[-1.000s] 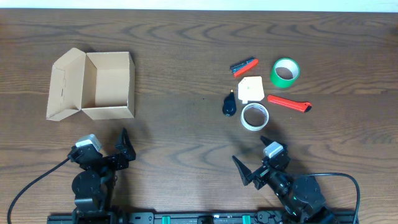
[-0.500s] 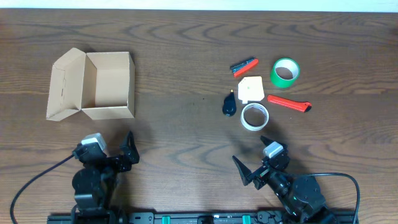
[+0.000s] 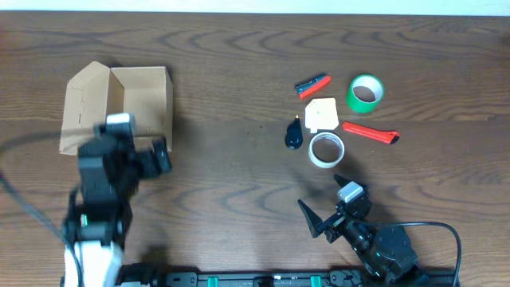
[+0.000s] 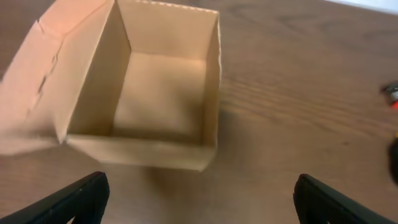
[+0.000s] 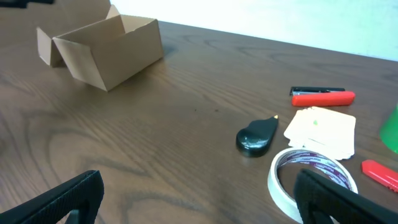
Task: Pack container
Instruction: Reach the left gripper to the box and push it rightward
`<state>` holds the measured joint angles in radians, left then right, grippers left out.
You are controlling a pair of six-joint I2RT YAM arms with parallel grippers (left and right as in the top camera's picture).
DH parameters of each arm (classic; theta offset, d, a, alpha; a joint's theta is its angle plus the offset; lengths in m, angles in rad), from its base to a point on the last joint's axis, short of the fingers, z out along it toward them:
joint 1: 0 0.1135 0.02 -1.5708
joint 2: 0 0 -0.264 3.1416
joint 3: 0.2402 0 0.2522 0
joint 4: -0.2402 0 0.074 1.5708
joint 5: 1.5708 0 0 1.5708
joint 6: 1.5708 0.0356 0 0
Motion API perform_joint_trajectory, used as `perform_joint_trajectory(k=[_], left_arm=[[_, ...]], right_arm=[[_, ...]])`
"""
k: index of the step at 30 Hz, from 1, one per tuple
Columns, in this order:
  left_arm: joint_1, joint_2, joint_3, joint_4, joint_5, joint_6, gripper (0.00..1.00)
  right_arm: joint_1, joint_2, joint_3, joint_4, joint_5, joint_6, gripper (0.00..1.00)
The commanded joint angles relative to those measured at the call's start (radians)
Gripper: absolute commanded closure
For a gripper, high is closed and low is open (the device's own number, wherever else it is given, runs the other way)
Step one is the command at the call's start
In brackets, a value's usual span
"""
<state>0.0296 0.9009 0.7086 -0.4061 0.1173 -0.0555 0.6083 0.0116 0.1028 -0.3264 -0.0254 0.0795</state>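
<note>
Left fingers: the left fingers (image 4: 84, 196) are spread wide with nothing between them, only bare counter (image 4: 292, 118).
Right fingers: the right fingers (image 5: 71, 202) are also wide apart and empty, raised over the counter at the near edge.
Container position: the container (image 4: 140, 151) stands just ahead of the left fingers and a little to their left. Its near wall faces them, its mouth is open upward and it holds nothing.
Lid: the flap is folded out to the container's left side, clear of the opening.
Long axis: it seems to run away from the robot, so the left fingers meet a short wall.
Nearer arm: the left arm is nearer the container; the right is well apart from it.
Loose things: the white tape roll (image 5: 313, 176) lies just ahead of the right fingers. The black piece (image 5: 257, 135), cream card (image 5: 321, 129) and green tape roll (image 3: 366, 92) lie beyond it.
Judgement: packing has not begun. The right arm looks best placed to pick, with a long carry leftward to the container.
</note>
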Motion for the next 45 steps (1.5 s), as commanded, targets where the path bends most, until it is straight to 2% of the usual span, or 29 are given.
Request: perform_joint_trajectory(k=[1,5,9,16,25,27,28,29,30,31,33,36,38,41,45], left_arm=[[0.001,0.18,0.164,-0.034,-0.028,0.073,0.05],[-0.026,0.376,0.321,-0.062,-0.07,0.087,0.05],[-0.058,0.526,0.404,-0.052,-0.071,0.087,0.05],[-0.063,0.664,0.406,0.029,0.031,0.086,0.05],[-0.064,0.79,0.406,0.057,0.009,0.142,0.05],[-0.064,0.822,0.406,0.066,-0.002,0.147,0.0],[-0.064,0.831,0.406,0.07,-0.002,0.149,0.09],[-0.064,0.837,0.406,0.075,-0.003,0.156,0.24],[-0.065,0.838,0.406,0.08,-0.006,0.158,0.44],[-0.066,0.838,0.406,0.088,-0.013,0.157,0.55],[-0.073,0.833,0.41,0.098,-0.031,0.157,0.94],[-0.1,0.818,0.428,0.094,-0.039,0.162,0.94],[-0.134,0.8,0.436,0.089,-0.017,0.217,0.94],[-0.227,0.763,0.439,0.071,0.006,0.419,0.94],[-0.362,0.726,0.439,-0.008,0.007,0.784,0.95]], right_arm=[[0.008,-0.006,-0.004,0.0,0.01,0.005,0.01],[0.008,-0.006,-0.004,0.0,0.01,0.005,0.01],[0.008,-0.006,-0.004,0.0,0.01,0.005,0.01],[0.008,-0.006,-0.004,0.0,0.01,0.005,0.01],[0.008,-0.006,-0.004,0.0,0.01,0.005,0.01],[0.008,-0.006,-0.004,0.0,0.01,0.005,0.01],[0.008,-0.006,-0.004,0.0,0.01,0.005,0.01],[0.008,-0.006,-0.004,0.0,0.01,0.005,0.01],[0.008,-0.006,-0.004,0.0,0.01,0.005,0.01],[0.008,-0.006,-0.004,0.0,0.01,0.005,0.01],[0.008,-0.006,-0.004,0.0,0.01,0.005,0.01],[0.008,-0.006,-0.004,0.0,0.01,0.005,0.01],[0.008,-0.006,-0.004,0.0,0.01,0.005,0.01],[0.008,-0.006,-0.004,0.0,0.01,0.005,0.01],[0.008,-0.006,-0.004,0.0,0.01,0.005,0.01]])
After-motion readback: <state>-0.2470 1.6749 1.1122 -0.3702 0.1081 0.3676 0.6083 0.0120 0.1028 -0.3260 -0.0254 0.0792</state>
